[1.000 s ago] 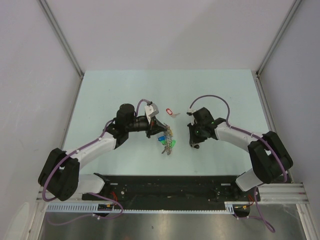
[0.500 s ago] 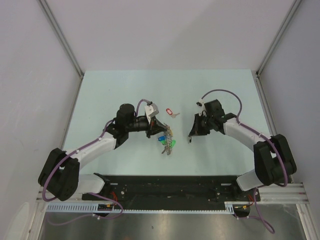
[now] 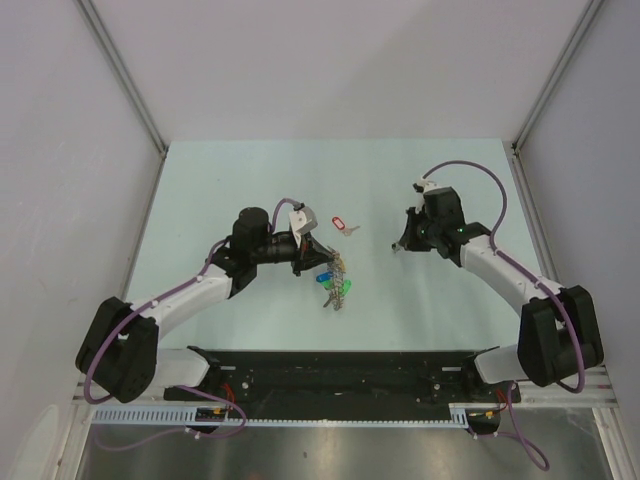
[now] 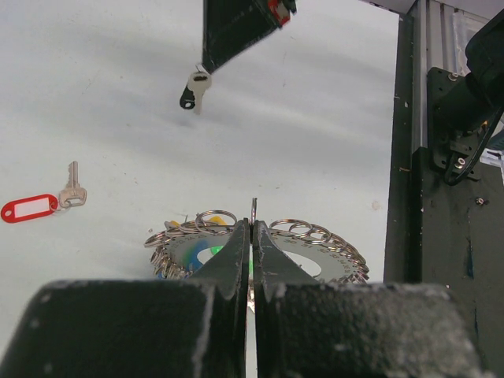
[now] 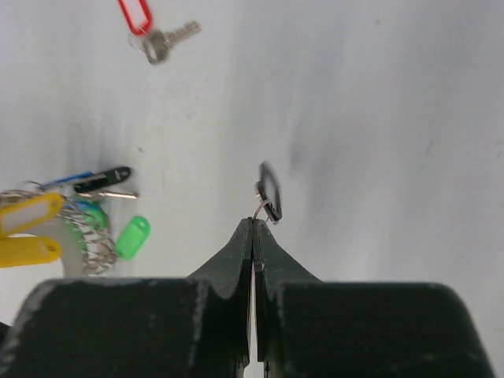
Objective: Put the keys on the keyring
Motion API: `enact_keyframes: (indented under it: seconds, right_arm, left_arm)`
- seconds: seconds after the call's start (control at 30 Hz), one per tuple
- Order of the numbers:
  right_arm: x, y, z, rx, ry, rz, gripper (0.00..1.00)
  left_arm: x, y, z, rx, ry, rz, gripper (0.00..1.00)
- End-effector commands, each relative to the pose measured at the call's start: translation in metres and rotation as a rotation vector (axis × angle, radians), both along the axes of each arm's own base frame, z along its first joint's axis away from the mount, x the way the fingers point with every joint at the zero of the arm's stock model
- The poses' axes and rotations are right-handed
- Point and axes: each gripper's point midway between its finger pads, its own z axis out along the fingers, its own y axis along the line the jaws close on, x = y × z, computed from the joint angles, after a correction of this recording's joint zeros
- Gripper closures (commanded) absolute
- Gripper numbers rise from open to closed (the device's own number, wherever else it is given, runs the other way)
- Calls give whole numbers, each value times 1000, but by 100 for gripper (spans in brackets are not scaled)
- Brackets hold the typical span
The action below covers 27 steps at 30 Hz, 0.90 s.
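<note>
Ideally, the right arm should be bringing the black-tagged key (image 5: 268,189) across slowly, squaring its small loop to the keyring (image 4: 253,211) wire so that it threads rather than snags. The right jaws are pinching fully closed on that loop, right of the table's middle. The left jaws are clamping shut on the keyring wire near the middle.
</note>
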Motion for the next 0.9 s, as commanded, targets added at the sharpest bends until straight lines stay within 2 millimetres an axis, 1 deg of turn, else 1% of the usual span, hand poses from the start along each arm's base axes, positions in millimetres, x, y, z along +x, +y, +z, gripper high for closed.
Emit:
enact_keyframes:
  seconds: [0.0, 0.03, 0.13, 0.17, 0.2, 0.23, 0.3, 0.37, 0.4, 0.47, 0.5, 0.67, 0.7, 0.77, 0.8, 0.87]
  right_arm:
    - [-16, -2, -25, -1, 41, -33, 100]
    - [-25, -3, -38, -3, 75, -35, 100]
    - [-43, 4, -52, 13, 115, -28, 100]
    - [-53, 4, -61, 11, 137, -25, 100]
    - [-62, 11, -64, 11, 143, 1, 100]
    - [-67, 15, -66, 26, 152, -4, 100]
    - [-84, 22, -73, 45, 181, 15, 100]
    - [-92, 28, -73, 96, 197, -8, 100]
    - [-98, 28, -77, 113, 221, -18, 100]
    - [-103, 31, -79, 154, 242, -56, 100]
    - [-108, 30, -84, 163, 254, -67, 100]
    - [-105, 28, -90, 196, 251, -124, 100]
    - [-104, 29, -90, 199, 249, -122, 92]
    - [-99, 29, -85, 213, 228, -114, 80]
    - [-99, 30, -82, 211, 220, -101, 68]
    - [-97, 28, -72, 213, 189, -93, 62]
  left_arm:
    - [5, -5, 43, -67, -110, -8, 100]
    - [6, -5, 44, -67, -113, -8, 100]
    - [6, -6, 44, -66, -110, -8, 100]
    - [6, -6, 44, -66, -109, -8, 100]
    - [6, -6, 42, -65, -103, -9, 100]
    - [6, -7, 43, -65, -102, -10, 100]
    - [7, -7, 44, -65, -103, -9, 99]
    - [7, -6, 43, -64, -101, -7, 99]
    - [6, -6, 43, -64, -101, -7, 100]
    - [7, -6, 43, -62, -101, -6, 100]
    - [6, -6, 43, -63, -100, -7, 100]
    - [6, -7, 43, -64, -99, -10, 99]
    - [7, -6, 43, -64, -99, -7, 100]
    - [6, -6, 44, -66, -102, -10, 100]
    - [6, -6, 44, -65, -101, -7, 100]
    - [6, -6, 43, -63, -98, -7, 100]
